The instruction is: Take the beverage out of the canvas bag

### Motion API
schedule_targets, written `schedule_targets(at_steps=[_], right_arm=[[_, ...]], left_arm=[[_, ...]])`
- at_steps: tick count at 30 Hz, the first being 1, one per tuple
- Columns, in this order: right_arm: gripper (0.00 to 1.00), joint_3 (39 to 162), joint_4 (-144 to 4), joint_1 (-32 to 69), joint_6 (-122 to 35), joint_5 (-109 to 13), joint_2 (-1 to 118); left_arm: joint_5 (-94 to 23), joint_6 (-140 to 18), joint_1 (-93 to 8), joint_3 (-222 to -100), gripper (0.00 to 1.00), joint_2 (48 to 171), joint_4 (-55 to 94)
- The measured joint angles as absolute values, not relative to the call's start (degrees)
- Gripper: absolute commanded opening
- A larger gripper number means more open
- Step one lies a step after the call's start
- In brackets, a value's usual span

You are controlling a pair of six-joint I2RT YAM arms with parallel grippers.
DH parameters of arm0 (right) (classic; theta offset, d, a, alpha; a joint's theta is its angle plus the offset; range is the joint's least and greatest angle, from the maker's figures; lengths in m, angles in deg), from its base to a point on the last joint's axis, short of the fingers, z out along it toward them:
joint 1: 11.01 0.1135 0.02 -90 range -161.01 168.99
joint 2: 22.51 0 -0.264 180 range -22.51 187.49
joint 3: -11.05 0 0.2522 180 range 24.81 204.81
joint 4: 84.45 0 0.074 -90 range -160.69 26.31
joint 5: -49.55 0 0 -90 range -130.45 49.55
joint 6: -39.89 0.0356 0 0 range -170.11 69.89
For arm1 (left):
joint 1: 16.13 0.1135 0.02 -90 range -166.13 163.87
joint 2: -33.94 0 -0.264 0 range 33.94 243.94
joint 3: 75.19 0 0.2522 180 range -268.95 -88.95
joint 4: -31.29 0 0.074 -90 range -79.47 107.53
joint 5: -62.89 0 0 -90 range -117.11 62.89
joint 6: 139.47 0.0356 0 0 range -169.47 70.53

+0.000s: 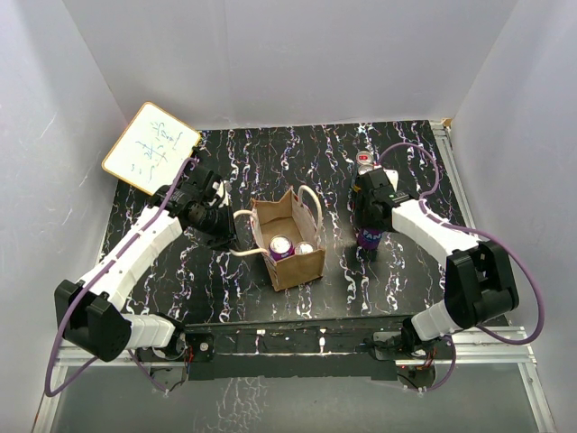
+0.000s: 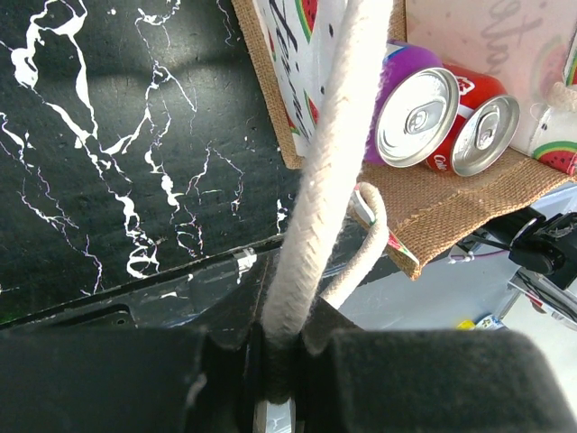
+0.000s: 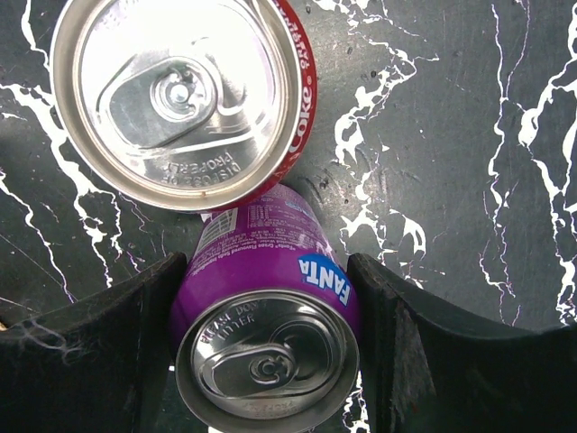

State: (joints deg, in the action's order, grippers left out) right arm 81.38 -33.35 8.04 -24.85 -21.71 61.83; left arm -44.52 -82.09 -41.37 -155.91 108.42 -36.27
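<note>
The tan canvas bag [image 1: 290, 245] stands open at the table's middle. A purple can [image 1: 281, 247] and a red can [image 1: 305, 248] stand inside it; both also show in the left wrist view, the purple can [image 2: 415, 104] beside the red can [image 2: 482, 135]. My left gripper [image 1: 222, 227] is shut on the bag's off-white left handle [image 2: 325, 180], pinched between the jaws [image 2: 281, 347]. My right gripper [image 1: 371, 227] is open around a purple Fanta can [image 3: 266, 361], upright on the table to the right of the bag. A red Coke can [image 3: 176, 95] stands just beyond it.
A small whiteboard [image 1: 151, 147] with writing leans at the back left corner. White walls enclose the black marbled table [image 1: 270, 162] on three sides. A metal rail [image 1: 455, 171] runs along the right edge.
</note>
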Motion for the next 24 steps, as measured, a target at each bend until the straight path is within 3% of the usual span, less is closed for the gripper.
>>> schedule_targets(at_steps=[5,7,17,24], right_arm=[[0.95,81.73,-33.18,8.04,-25.49,-23.00,61.79],[1.00,82.13,-32.89,8.04,-26.08,-23.85,61.46],[1.00,86.26,-30.64,7.99,-30.62,-28.79,54.24],[0.96,98.56,-27.34,7.99,-33.44,-33.38,52.45]], left_arm=[[-44.54,-82.07,-41.37,-155.93,0.00,108.42,-36.25],[-44.54,-82.07,-41.37,-155.93,0.00,108.42,-36.27],[-44.56,-82.09,-41.37,-155.82,0.00,108.42,-36.10],[-44.95,-81.85,-41.37,-155.73,0.00,108.55,-35.83]])
